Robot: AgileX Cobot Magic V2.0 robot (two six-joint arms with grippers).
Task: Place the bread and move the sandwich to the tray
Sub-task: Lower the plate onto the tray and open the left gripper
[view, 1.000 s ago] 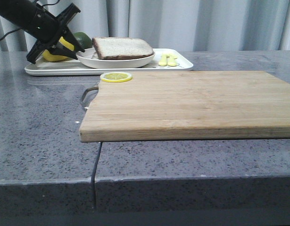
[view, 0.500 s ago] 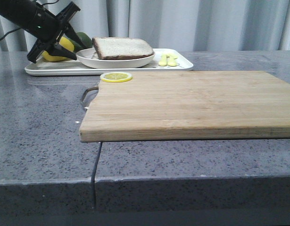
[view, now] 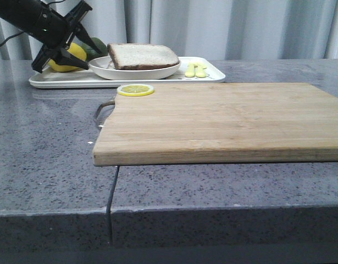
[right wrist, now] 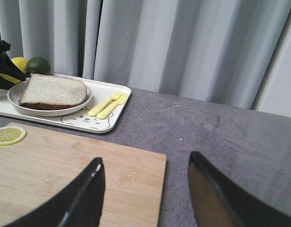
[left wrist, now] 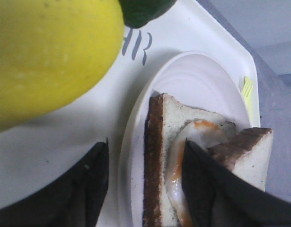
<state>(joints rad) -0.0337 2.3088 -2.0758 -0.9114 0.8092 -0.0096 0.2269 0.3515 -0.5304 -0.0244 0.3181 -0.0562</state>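
The sandwich (view: pixel 142 55) lies on a round white plate (view: pixel 137 73) on the white tray (view: pixel 59 81) at the back left. In the left wrist view a dark-crusted slice with fried egg (left wrist: pixel 183 142) lies on the plate (left wrist: pixel 197 80), and the bread (left wrist: pixel 247 151) rests tilted on top. My left gripper (view: pixel 92 59) is open at the plate's left rim, and its jaws straddle the rim and the sandwich's edge (left wrist: pixel 146 144) without touching them. My right gripper (right wrist: pixel 145 163) is open and empty above the cutting board's right end, out of the front view.
A wooden cutting board (view: pixel 212 118) fills the table's middle, with a lemon slice (view: pixel 135 89) at its back left corner. A lemon (view: pixel 70 55) and a lime (view: pixel 94 45) sit on the tray behind my left gripper. A yellow fork and knife (view: pixel 195 70) lie at the tray's right end.
My left gripper has opened wider at the plate's rim. The plate and sandwich have not moved.
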